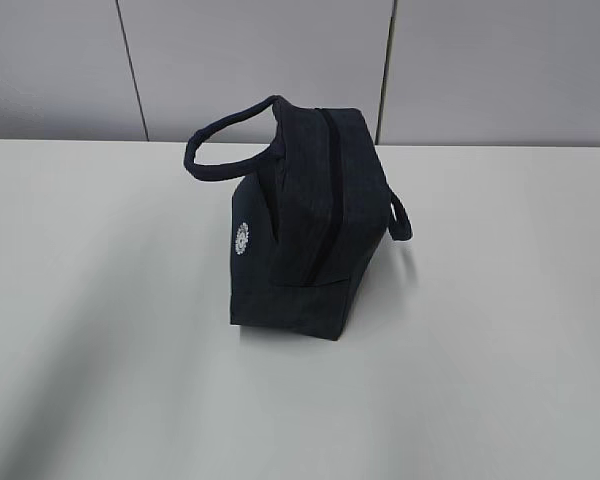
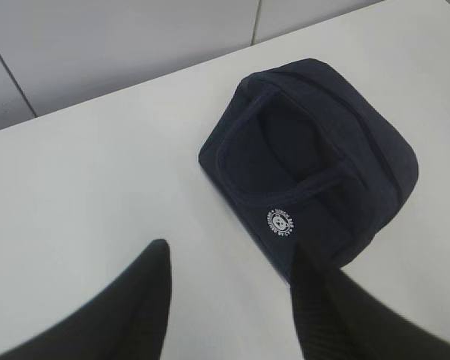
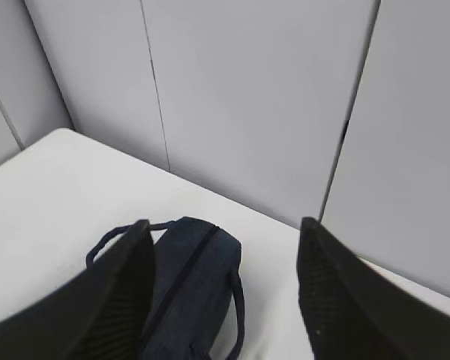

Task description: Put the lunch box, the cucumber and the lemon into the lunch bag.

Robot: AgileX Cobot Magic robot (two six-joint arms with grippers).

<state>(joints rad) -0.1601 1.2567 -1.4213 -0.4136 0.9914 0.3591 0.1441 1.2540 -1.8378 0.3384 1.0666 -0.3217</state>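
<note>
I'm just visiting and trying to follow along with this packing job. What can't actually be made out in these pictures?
- Inside of the lunch bag: hidden in all three views; its zipper line looks shut.
- Lunch box, cucumber, lemon: not visible anywhere, so whether they are packed cannot be told.
- Round white logo: lettering too small to read.
- Bag's lower part in the right wrist view: hidden by the right tool and cut off by the frame's bottom edge.

Left tool [image 2: 229, 300]: two black fingers [image 2: 135, 307] seen, broad at base, tapered to rounded tips; no texture discernible on inner faces. Right tool [image 3: 225, 292]: same black tapered fingers [image 3: 116, 296], no grip pattern visible on inner pads. Matte finish; markings, cables, screws not discernible.
</note>
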